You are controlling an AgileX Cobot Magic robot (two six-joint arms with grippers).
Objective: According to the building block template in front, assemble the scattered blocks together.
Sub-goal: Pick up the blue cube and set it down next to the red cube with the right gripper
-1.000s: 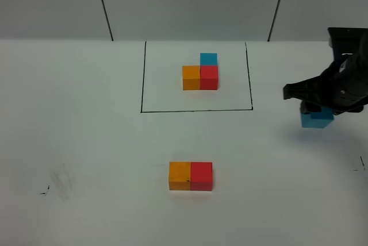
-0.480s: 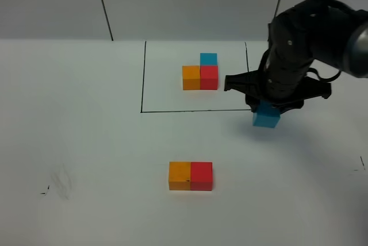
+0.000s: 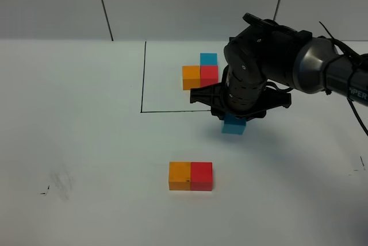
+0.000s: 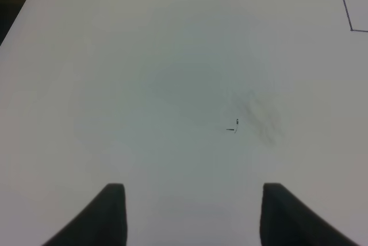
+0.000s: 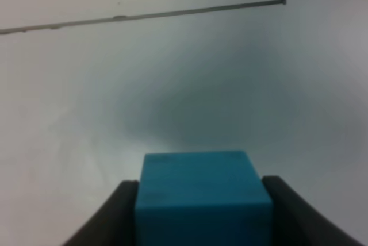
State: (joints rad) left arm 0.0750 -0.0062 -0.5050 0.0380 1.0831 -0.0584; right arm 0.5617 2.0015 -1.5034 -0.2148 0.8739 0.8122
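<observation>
The building block template [image 3: 200, 73] is an orange, a red and a blue cube in an L inside a black drawn rectangle [image 3: 142, 79] at the back centre. Of the scattered blocks, the orange one [image 3: 180, 176] and the red one [image 3: 202, 176] sit touching side by side on the front of the table. My right gripper [image 3: 234, 120] is shut on the blue block [image 3: 234, 126] [image 5: 201, 197], held well above the table below the rectangle's front line and behind the red block. In the left wrist view my left gripper [image 4: 192, 214] is open over bare table, holding nothing.
The white table [image 3: 86, 142] carries a faint smudge and small black marks [image 3: 57, 183] at the front left, also under the left gripper as marks [image 4: 234, 126]. A corner of the drawn rectangle [image 4: 349, 22] shows in the left wrist view.
The right arm has swung left from the table's right edge, carrying the blue block to just in front of the rectangle's lower line. The orange and red pair has not moved.
</observation>
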